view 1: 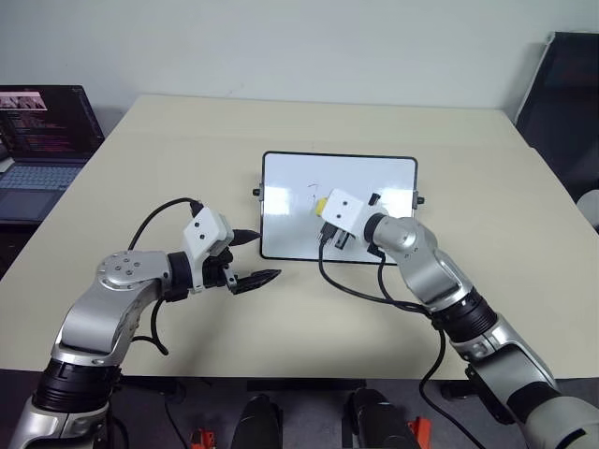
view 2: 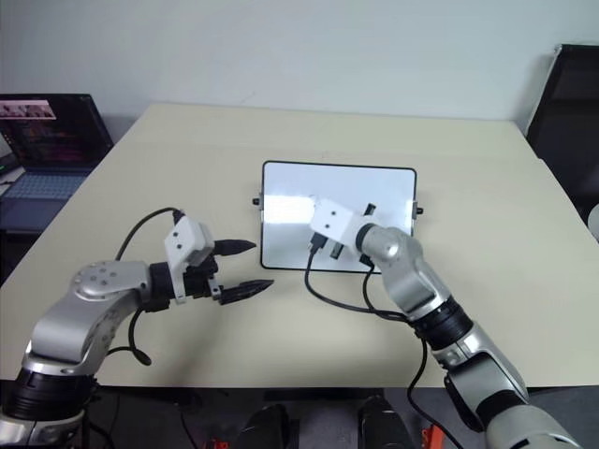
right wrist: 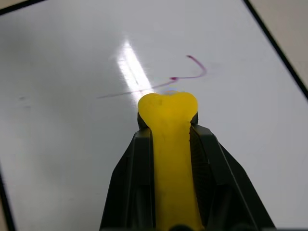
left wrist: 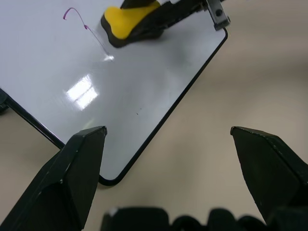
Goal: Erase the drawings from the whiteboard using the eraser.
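The whiteboard (view 1: 374,178) stands tilted in the middle of the table. A thin purple stroke of the drawings (right wrist: 185,76) is left on it, also visible as a small hook (left wrist: 77,12) in the left wrist view. My right gripper (right wrist: 168,126) is shut on the yellow eraser (right wrist: 167,108), whose tip sits on the board just short of that stroke. From the head, the eraser (view 1: 320,205) is over the board's middle. My left gripper (view 1: 267,255) is open and holds nothing. It hovers off the board's near left corner.
An open laptop (view 1: 42,140) stands at the table's far left edge. A black chair (view 1: 566,94) is off the table's far right corner. Black cables hang from both wrists over the beige table (view 1: 187,140).
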`<state>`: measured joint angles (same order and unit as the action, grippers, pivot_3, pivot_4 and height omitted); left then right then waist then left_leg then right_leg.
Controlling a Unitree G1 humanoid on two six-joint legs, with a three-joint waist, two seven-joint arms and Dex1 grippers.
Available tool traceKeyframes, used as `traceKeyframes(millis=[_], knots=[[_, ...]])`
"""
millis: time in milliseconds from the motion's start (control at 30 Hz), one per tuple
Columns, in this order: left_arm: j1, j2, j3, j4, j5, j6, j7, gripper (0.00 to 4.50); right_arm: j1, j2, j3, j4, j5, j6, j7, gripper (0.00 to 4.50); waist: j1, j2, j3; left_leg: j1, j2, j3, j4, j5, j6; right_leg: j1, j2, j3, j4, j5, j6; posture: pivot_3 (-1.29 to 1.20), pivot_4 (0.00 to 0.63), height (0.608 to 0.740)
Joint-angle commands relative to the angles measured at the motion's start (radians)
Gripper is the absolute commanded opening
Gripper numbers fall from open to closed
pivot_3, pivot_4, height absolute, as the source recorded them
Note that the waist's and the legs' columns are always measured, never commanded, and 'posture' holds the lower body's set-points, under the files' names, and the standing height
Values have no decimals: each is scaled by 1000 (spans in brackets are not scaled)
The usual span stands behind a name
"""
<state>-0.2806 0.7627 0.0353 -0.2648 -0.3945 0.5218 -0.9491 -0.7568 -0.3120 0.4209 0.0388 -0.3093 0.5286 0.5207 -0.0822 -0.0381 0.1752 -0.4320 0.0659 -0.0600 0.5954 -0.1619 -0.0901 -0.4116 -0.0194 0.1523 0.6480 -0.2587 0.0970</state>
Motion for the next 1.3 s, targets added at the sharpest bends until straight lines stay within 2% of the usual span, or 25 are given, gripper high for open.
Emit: traceKeyframes(millis=[33,200,400,567,733,967,1300], knots=[[-12,7,17,-19,-6,-3,7,4500,14,-9,-79,-70,43,63,21,671,0,0,0,0,0,0,0,0,0,0,0,0,0,0,0,0,150,740],[-13,-11,56,-11,-28,6,39,4500,63,17,-171,-249,171,161,82,671,0,0,0,-1,0,0,-2,0,0,-1,0,0,0,-1,1,0,150,740],[-36,-88,153,25,-80,1,133,4500,181,47,-360,-517,371,250,95,671,-1,1,0,-1,0,0,-4,0,0,-1,0,-1,0,0,3,0,150,740],[-33,-134,203,32,-130,9,172,4500,345,25,-385,-619,440,177,92,671,0,0,0,-1,0,-1,-3,0,0,0,0,-1,-1,-4,2,0,150,740],[23,-127,231,17,-174,18,148,4500,476,38,-397,-646,481,91,62,671,-5,0,0,-1,0,0,-3,0,0,0,0,0,0,-4,2,0,150,740],[55,-103,238,33,-171,-17,119,4500,585,42,-344,-575,439,-130,29,671,-3,0,0,-1,0,0,-3,0,0,0,0,0,-1,-4,1,0,150,740],[26,-112,213,51,-158,-40,122,4500,539,38,-310,-487,413,-237,-4,671,-2,0,0,-1,0,0,-2,0,0,0,0,0,-1,-4,1,0,150,740]])
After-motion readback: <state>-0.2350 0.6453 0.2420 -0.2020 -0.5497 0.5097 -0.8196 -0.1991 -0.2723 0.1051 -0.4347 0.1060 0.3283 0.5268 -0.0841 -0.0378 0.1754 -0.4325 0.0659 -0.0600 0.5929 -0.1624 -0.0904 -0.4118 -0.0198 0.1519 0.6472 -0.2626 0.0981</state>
